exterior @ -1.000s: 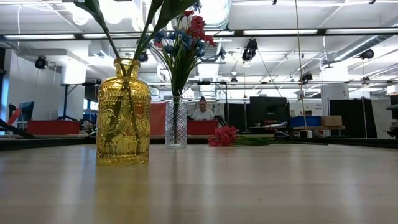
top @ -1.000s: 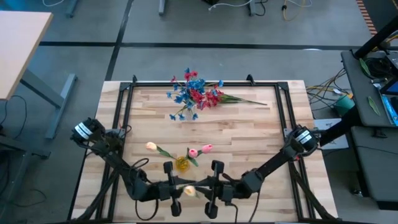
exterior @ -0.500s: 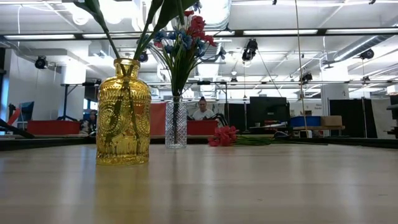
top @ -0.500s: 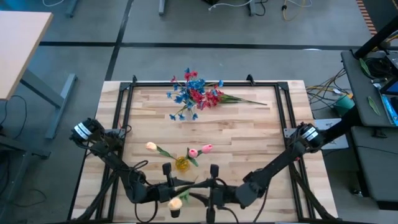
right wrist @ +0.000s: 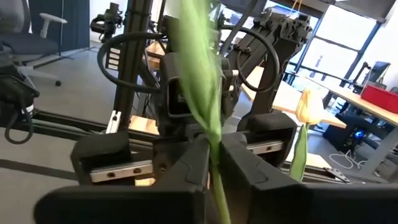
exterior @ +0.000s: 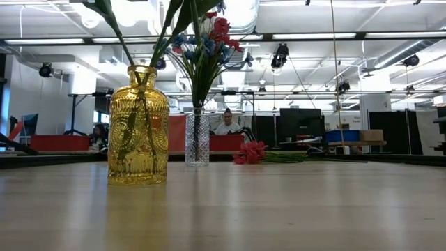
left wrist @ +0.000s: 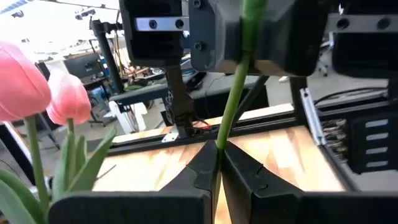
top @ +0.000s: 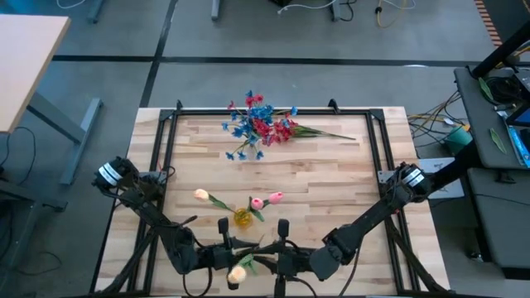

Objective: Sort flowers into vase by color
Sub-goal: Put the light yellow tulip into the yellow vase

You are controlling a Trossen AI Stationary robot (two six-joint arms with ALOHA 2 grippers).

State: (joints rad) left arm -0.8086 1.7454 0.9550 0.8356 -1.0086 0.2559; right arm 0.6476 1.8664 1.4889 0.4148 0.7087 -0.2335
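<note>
Both grippers meet level above the table's near edge, my left gripper and my right gripper, each shut on one cream tulip. Its bud hangs beside the left gripper. Just behind them a yellow vase holds pink tulips. At the far side a clear vase holds blue and red blossoms. A red flower lies flat on the table beside it. My left gripper pinches the tulip's green stem between its two fingers, coming level from the table's left and lying across the stem. The flower is lifted clear of the table. My right gripper pinches a green part of the same flower between its two fingers, level from the table's right; stem or leaf, I cannot tell. A broad green blade rises from the fingers.
A black frame runs round the wooden tabletop. Bare wood lies between the two vases and on the right half. In the low view a person sits in the room far behind the table.
The cream bud has swung from between the two grippers toward the table's near edge and now sits beside the left gripper. My right gripper has turned a little. My left gripper has stayed in place.
</note>
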